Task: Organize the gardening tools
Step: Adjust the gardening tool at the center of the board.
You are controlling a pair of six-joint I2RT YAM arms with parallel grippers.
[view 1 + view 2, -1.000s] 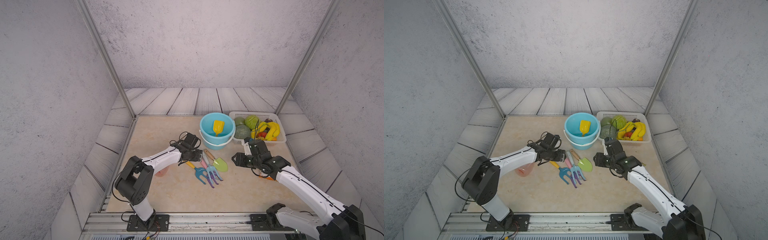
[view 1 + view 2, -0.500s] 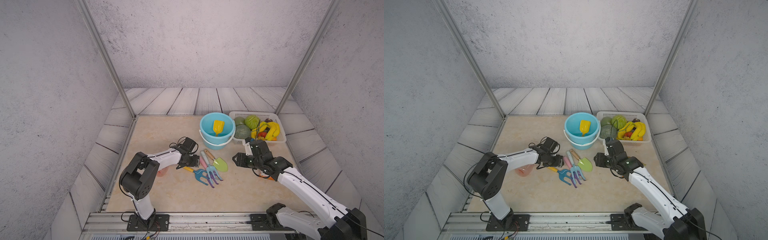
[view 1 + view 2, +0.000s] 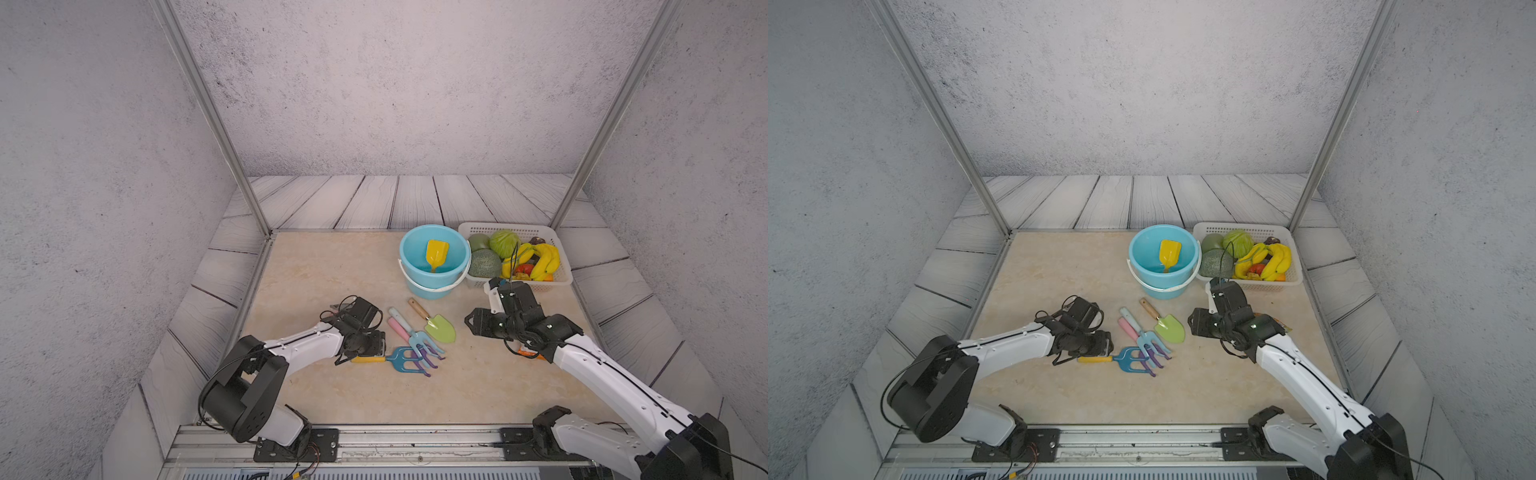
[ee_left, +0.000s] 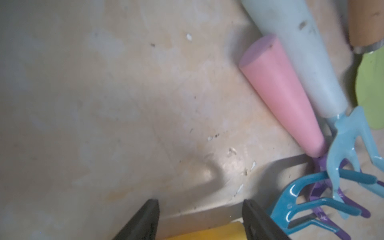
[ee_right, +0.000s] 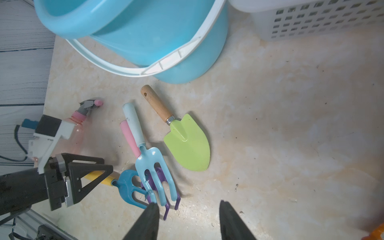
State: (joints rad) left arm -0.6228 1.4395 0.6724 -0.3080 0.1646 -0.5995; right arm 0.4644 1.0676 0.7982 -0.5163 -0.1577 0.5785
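I am holding my left gripper (image 4: 200, 202) low over the surface (image 3: 332, 270). Its jaws are standing apart at the yellow handle of the dark-blue rake (image 3: 395, 358), which runs from one jaw toward the other, and I cannot tell whether they are pressing on it or only near it. That rake is lying flat with its prongs pointing toward my right arm. The prongs are tangling with the heads of the light-blue rake (image 3: 410, 331) and the purple rake (image 3: 398, 327), whose pale-blue and pink handles are lying side by side, touching.

The light-green trowel (image 3: 432, 322) is lying just beside them, its wooden handle pointing toward the bucket (image 3: 428, 291). The yellow scoop (image 3: 436, 253) is leaning inside that bucket. The pink spray bottle (image 5: 78, 126) is lying on the surface behind my left wrist.

My right gripper (image 5: 188, 203) is hovering with its jaws apart and nothing between them, near the trowel's blade but not touching it. The fruit basket (image 3: 498, 226) is sitting behind it.
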